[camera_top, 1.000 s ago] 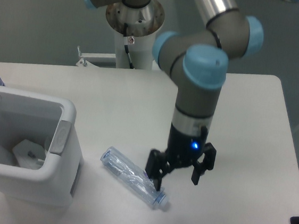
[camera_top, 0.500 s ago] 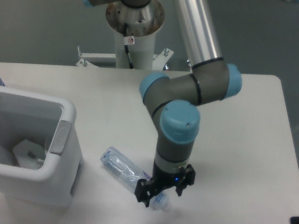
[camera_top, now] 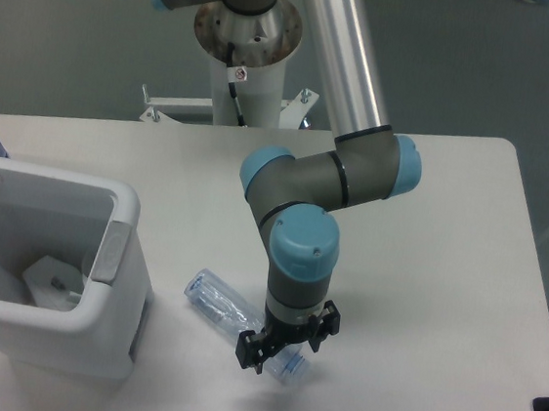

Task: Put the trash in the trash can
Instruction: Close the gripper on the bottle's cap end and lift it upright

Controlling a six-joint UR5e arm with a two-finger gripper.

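Though crushed, clear bottle flat

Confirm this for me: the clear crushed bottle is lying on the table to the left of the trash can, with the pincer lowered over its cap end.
One detail is wrong. In the camera view the clear crushed bottle lies on the table to the right of the trash can, not the left. The pincer is indeed lowered over its cap end.

bottle: clear, bluish label | gripper: black | trash can, left of gripper: white-grey, grey tab | table: white
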